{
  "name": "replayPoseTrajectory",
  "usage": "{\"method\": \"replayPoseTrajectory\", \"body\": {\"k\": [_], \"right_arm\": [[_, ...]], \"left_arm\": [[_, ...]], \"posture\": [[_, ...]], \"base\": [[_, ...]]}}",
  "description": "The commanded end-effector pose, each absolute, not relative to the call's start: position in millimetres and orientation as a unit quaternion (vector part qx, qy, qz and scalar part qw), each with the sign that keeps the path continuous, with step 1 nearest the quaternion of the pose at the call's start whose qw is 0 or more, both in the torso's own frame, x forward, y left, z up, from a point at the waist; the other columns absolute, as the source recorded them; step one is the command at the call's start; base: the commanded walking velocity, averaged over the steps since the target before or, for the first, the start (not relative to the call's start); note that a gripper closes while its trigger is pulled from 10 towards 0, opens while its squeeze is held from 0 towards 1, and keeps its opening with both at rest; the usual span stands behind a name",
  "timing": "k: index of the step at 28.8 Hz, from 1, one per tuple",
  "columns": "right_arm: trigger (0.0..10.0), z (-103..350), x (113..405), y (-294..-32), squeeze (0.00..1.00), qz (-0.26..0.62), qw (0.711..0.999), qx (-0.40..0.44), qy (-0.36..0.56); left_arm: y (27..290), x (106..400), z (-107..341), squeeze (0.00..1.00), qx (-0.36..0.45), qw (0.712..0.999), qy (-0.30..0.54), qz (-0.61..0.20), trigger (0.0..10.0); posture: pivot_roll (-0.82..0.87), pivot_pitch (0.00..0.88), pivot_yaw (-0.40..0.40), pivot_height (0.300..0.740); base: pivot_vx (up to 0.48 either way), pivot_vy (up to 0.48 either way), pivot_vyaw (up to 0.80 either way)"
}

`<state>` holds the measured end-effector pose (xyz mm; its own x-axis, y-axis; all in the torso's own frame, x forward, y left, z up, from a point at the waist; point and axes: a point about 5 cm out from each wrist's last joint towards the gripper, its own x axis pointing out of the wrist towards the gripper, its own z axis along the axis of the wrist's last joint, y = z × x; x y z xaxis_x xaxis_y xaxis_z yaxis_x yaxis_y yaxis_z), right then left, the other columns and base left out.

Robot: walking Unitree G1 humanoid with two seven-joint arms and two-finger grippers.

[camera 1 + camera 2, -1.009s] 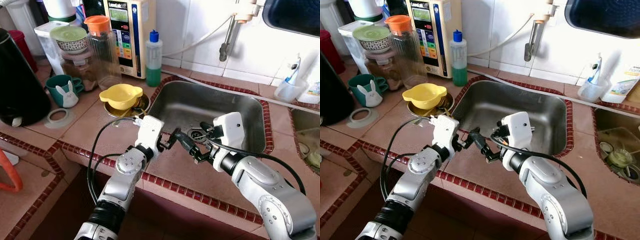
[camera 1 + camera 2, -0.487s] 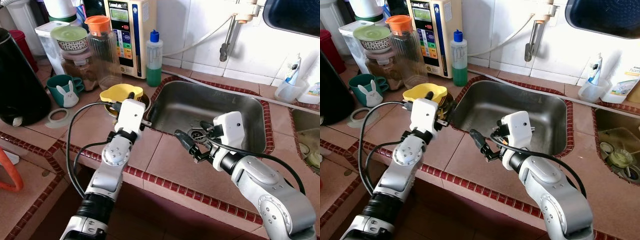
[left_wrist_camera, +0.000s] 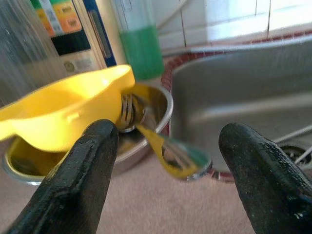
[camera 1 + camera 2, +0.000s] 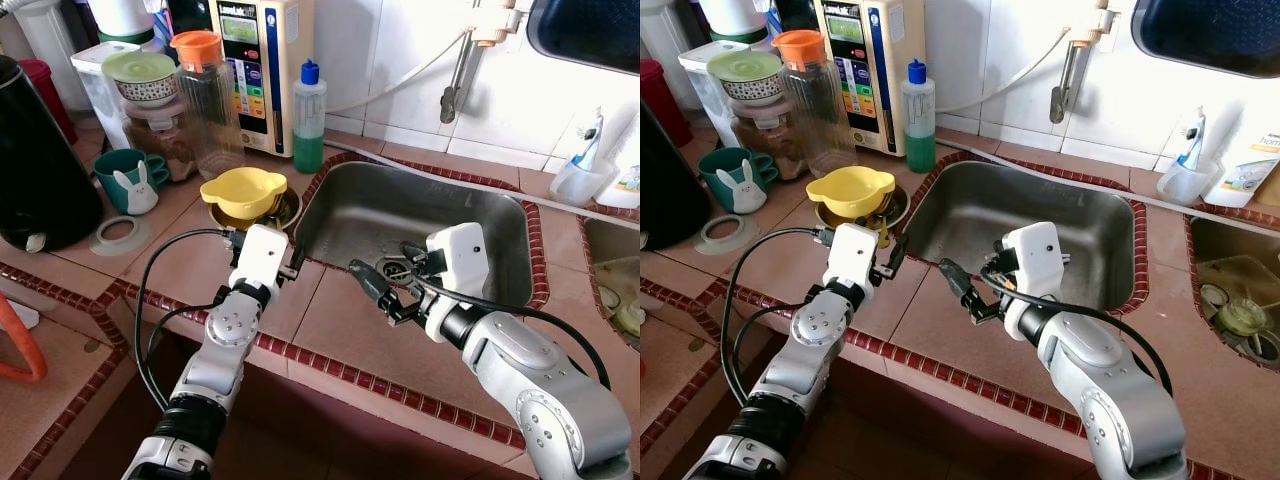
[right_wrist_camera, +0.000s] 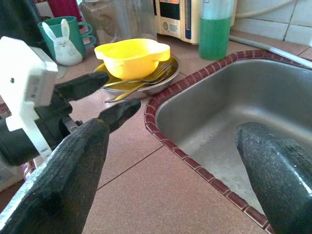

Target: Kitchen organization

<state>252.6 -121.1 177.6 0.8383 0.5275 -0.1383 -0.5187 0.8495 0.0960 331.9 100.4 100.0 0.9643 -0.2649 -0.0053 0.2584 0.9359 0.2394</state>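
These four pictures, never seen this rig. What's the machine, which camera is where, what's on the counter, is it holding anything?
It is a humanoid robot with two silver arms, each ending in a hand of two black fingers. The two wide pictures come from a stereo camera on its head, looking down at a tiled kitchen counter. The two close-ups come from cameras on the wrists, looking out along each hand's fingers.

On the counter: a steel sink, a yellow bowl sitting in a metal dish with forks, a green soap bottle, a green bunny mug and a jar with an orange lid.

The left hand is open, pointing at the dish. The right hand is open beside the sink. Neither holds anything.
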Motion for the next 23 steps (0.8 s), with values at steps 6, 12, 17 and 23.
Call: {"method": "replayPoseTrajectory", "body": {"k": [6, 12, 17, 23], "right_arm": [[10.0, 182.7, 250.6, -118.4, 0.0, 0.282, 0.956, 0.02, 0.072], [10.0, 183.1, 249.6, -117.6, 0.0, 0.287, 0.955, 0.028, 0.073], [10.0, 184.9, 242.2, -109.8, 0.0, 0.329, 0.94, 0.041, 0.075], [10.0, 184.6, 240.2, -107.7, 0.0, 0.339, 0.937, 0.042, 0.077]], "left_arm": [[104.4, 336.7, 97.1, 0.0, 0.133, 0.982, -0.008, -0.133, 0.0], [105.3, 337.7, 95.3, 0.0, 0.121, 0.984, -0.002, -0.129, 0.0], [103.6, 339.1, 95.2, 0.0, 0.12, 0.984, -0.008, -0.133, 0.0], [101.6, 339.2, 95.9, 0.0, 0.116, 0.984, -0.012, -0.138, 0.0]], "posture": [[-0.04, 0.0, -0.009, 0.74], [-0.04, 0.0, -0.009, 0.74], [-0.04, 0.0, -0.01, 0.74], [-0.04, 0.0, -0.01, 0.74]], "base": [[0.0, 0.0, 0.0], [0.0, 0.0, 0.0], [0.0, 0.0, 0.0], [0.0, 0.0, 0.0]]}}
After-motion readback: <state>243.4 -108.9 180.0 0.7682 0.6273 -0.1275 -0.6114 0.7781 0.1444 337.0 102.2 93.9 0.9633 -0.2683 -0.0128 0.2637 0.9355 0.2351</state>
